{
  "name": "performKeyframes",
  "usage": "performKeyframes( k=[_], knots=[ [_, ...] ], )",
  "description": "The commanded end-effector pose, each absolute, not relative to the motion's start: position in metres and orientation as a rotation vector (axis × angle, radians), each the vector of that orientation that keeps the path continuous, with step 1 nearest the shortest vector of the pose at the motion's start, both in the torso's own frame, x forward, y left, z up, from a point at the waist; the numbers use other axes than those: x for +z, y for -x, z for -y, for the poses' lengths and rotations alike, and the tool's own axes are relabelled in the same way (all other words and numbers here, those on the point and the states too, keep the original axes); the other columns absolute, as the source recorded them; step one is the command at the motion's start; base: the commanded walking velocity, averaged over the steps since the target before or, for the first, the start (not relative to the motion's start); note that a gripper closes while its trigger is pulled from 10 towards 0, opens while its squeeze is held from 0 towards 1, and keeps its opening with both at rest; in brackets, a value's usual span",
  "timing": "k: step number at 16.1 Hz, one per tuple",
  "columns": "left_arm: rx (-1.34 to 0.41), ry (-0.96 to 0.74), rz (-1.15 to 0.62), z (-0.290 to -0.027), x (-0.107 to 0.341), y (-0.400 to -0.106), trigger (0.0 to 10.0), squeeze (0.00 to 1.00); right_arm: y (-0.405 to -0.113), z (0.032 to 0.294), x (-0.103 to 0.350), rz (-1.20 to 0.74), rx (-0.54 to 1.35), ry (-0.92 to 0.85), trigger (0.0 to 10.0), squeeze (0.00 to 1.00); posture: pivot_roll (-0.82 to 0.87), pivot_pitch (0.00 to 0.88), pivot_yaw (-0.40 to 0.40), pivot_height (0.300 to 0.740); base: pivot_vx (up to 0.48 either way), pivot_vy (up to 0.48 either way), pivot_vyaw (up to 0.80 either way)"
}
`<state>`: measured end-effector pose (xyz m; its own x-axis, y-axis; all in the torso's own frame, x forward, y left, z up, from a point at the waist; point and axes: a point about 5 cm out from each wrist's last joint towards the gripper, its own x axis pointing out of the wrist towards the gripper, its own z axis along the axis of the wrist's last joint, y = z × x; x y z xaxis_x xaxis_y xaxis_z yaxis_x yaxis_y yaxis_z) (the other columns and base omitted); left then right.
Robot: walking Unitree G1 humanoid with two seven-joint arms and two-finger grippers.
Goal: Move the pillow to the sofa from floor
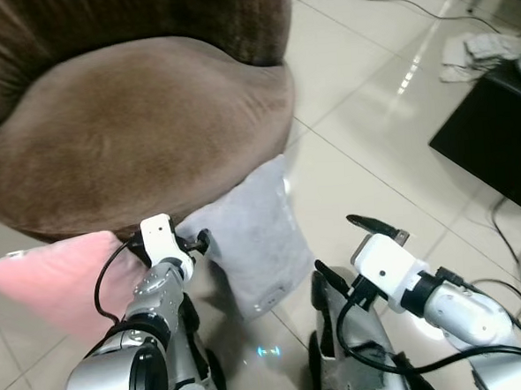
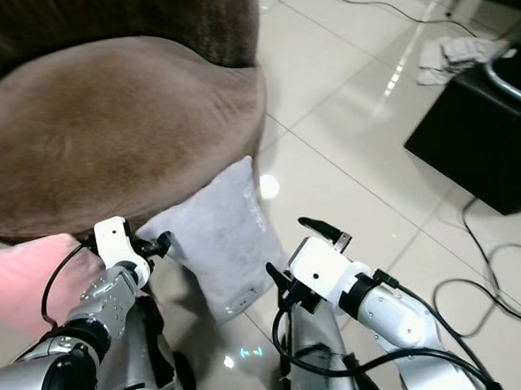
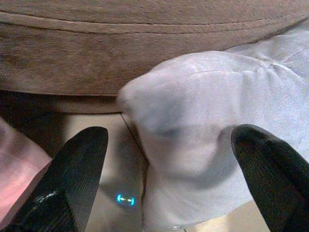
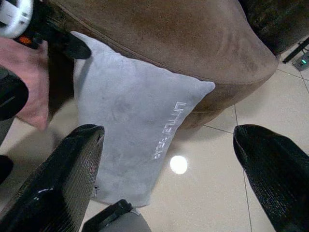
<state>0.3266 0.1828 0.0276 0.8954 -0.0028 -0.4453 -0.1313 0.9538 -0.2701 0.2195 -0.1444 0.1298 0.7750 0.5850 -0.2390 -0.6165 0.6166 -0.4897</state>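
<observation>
Left end effector (image 3: pixel 169 183), fingers apart, is straddling the pillow (image 1: pixel 254 239) corner; closing comes next. Right end effector (image 1: pixel 348 247) is hovering apart beside it.

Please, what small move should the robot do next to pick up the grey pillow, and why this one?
Probably ease the left gripper forward and close on the grey pillow. Its open fingers already straddle the pillow's near corner, and the pillow leans on the floor against the brown sofa. The right gripper is open too, but farther off.
</observation>
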Motion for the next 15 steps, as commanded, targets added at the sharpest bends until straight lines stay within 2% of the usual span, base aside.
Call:
performKeyframes(
  k=[1, 4, 8, 12, 13, 14, 15],
  knots=[
    [0.099, 0.315, -0.499, -0.185, 0.02, -0.321, 10.0, 0.0, -0.215, 0.145, 0.13, -0.076, 0.715, 0.582, 10.0, 0.0, -0.36, 0.318, -0.024, 0.546, 0.0, 0.0, 0.0],
    [0.059, 0.341, -0.492, -0.181, 0.022, -0.323, 10.0, 0.0, -0.216, 0.143, 0.142, -0.05, 0.715, 0.585, 10.0, 0.0, -0.37, 0.327, -0.042, 0.546, 0.0, 0.0, 0.0],
    [0.05, 0.271, -0.515, -0.186, 0.019, -0.32, 10.0, 0.0, -0.208, 0.144, 0.142, -0.081, 0.735, 0.555, 10.0, 0.0, -0.38, 0.33, -0.058, 0.546, 0.0, 0.0, 0.0],
    [0.04, 0.246, -0.527, -0.188, 0.017, -0.318, 10.0, 0.0, -0.196, 0.137, 0.139, -0.16, 0.932, 0.435, 10.0, 0.0, -0.37, 0.338, -0.058, 0.546, 0.0, 0.0, 0.0],
    [0.035, 0.242, -0.528, -0.188, 0.017, -0.317, 7.1, 0.0, -0.194, 0.136, 0.14, -0.157, 0.944, 0.437, 10.0, 0.0, -0.37, 0.338, -0.058, 0.546, 0.0, 0.0, 0.0],
    [0.03, 0.235, -0.527, -0.188, 0.017, -0.317, 4.8, 0.0, -0.194, 0.136, 0.14, -0.156, 0.944, 0.437, 10.0, 0.0, -0.37, 0.338, -0.058, 0.546, 0.0, 0.0, 0.0],
    [0.02, 0.245, -0.523, -0.187, 0.017, -0.317, 0.0, 0.0, -0.194, 0.136, 0.141, -0.158, 0.941, 0.424, 10.0, 0.0, -0.37, 0.336, -0.059, 0.546, 0.0, 0.0, 0.0]
  ],
)
